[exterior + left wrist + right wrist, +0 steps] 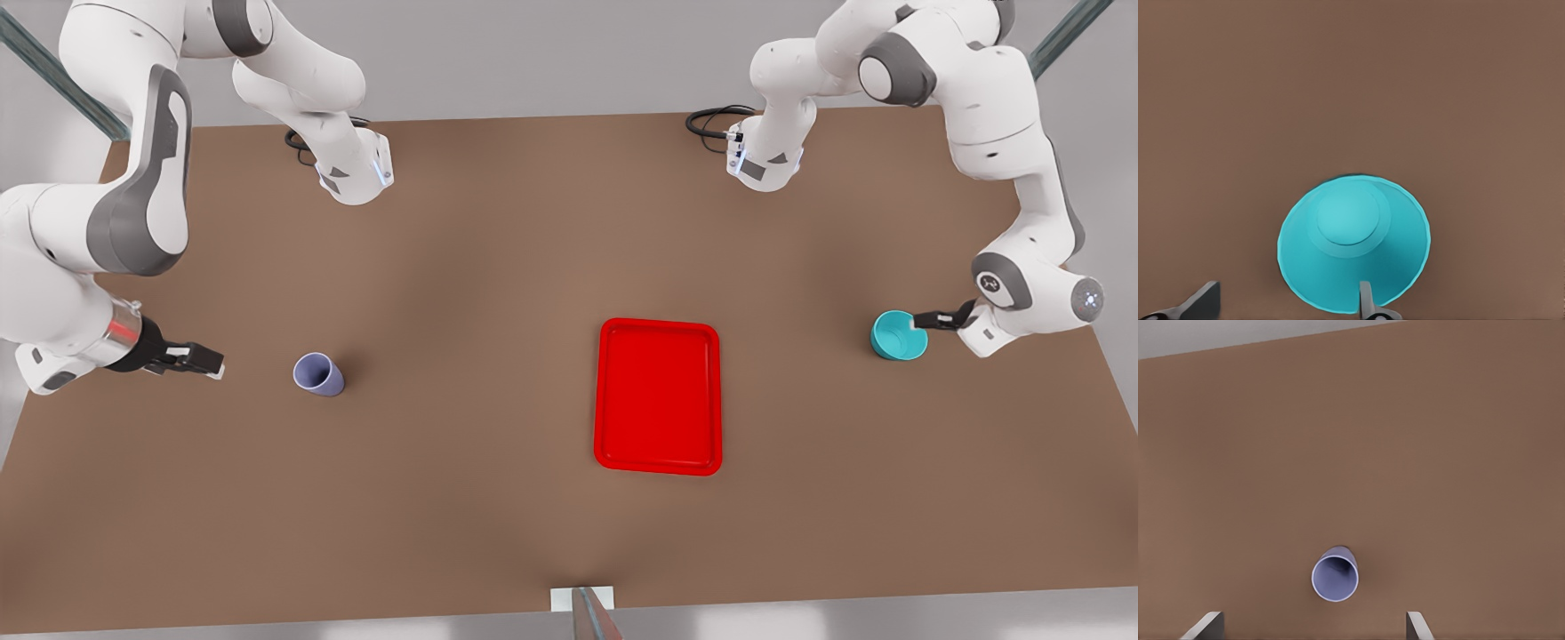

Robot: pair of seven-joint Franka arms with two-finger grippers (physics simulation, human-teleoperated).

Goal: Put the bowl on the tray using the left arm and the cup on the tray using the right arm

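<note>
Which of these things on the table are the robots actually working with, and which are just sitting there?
Part of the job:
bowl, with the left gripper open at its rim
cup, with the right gripper open, short of it
tray, where both go

Just there:
brown table
black cables at the far edge

No readable text, labels, brands or numbers anywhere.

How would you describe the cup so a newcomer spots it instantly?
Start at the red tray on the brown table. Go toward the front view's left; the cup stands alone there, with the right gripper just beyond it, apart from it. It is pale lavender and narrow, unlike the wider teal bowl on the tray's other side.
</note>
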